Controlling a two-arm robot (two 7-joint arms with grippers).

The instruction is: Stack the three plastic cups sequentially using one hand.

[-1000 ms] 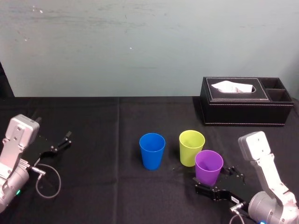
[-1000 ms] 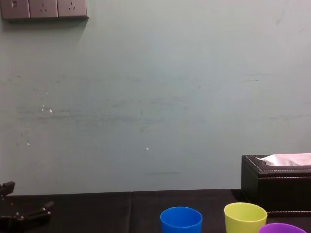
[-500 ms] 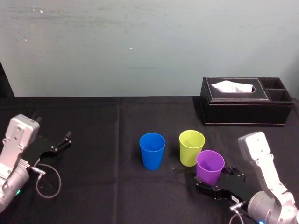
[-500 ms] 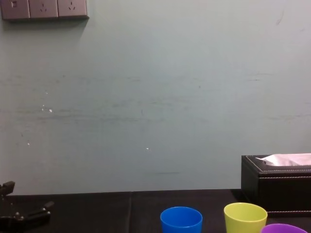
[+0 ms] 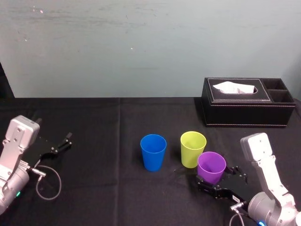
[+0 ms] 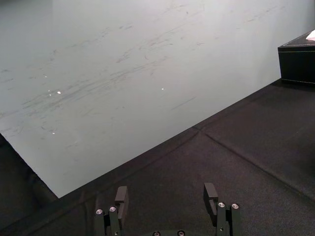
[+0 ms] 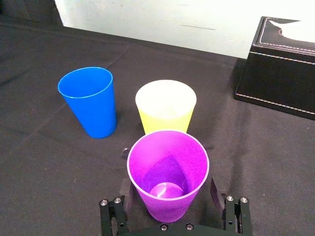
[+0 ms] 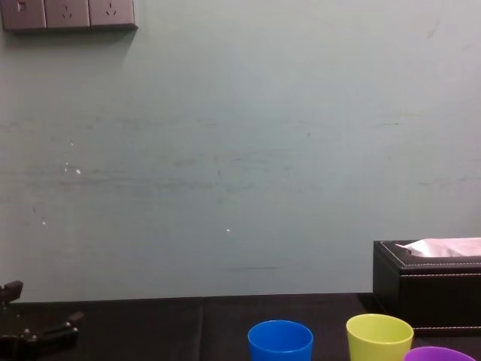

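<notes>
- The right end effector [image 7: 167, 199] sits low over the black cloth tabletop [image 7: 44, 162]. Its fingers are spread either side of the base of the upright purple tapered plastic cup [image 7: 167, 172], with a gap on each side. Gripping low would likely keep the rim free for nesting.
- The yellow-green plastic cup [image 7: 166, 110] stands just beyond the end effector. The blue plastic cup [image 7: 90, 101] stands beyond it, off to the left. Both have their mouths up, ready to receive.
- The left end effector [image 6: 166, 196] rests well apart with its fingers spread and empty, probably parked because one arm does the work.

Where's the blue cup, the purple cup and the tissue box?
blue cup [image 5: 153, 156], head view, its outer side.
purple cup [image 7: 165, 190], right wrist view, its inside bottom.
tissue box [image 5: 244, 114], head view, its front face.
</notes>
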